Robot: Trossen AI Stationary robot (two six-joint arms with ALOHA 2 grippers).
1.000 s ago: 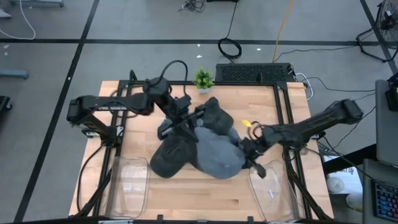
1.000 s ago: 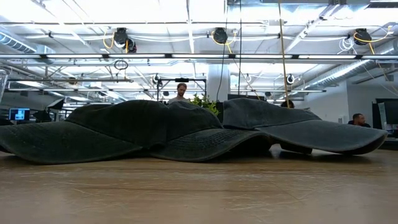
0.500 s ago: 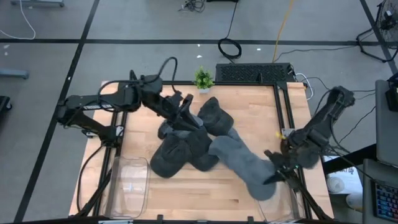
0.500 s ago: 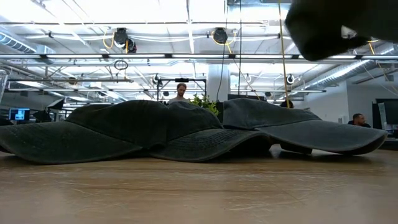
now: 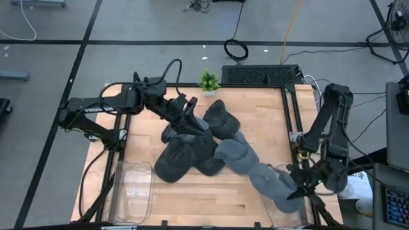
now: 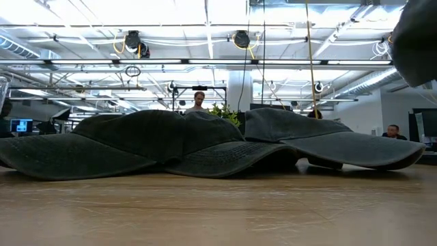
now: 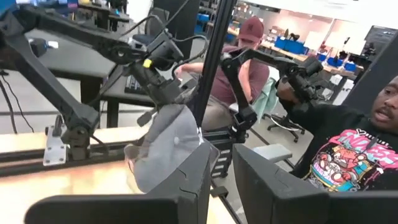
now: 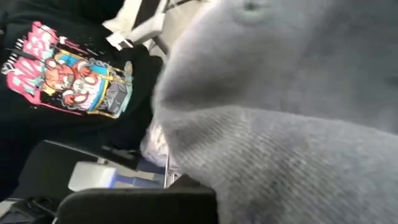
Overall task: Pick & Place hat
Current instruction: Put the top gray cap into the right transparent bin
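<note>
Grey hat point(image 5: 271, 182) now farther right

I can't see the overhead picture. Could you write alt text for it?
From above: the right hand, shut on a grey hat, holds it over the clear bin at the table's right front corner. The left hand hovers over a pile of dark hats mid-table, with another clear bin at the left front and a small plant at the far edge.
</note>
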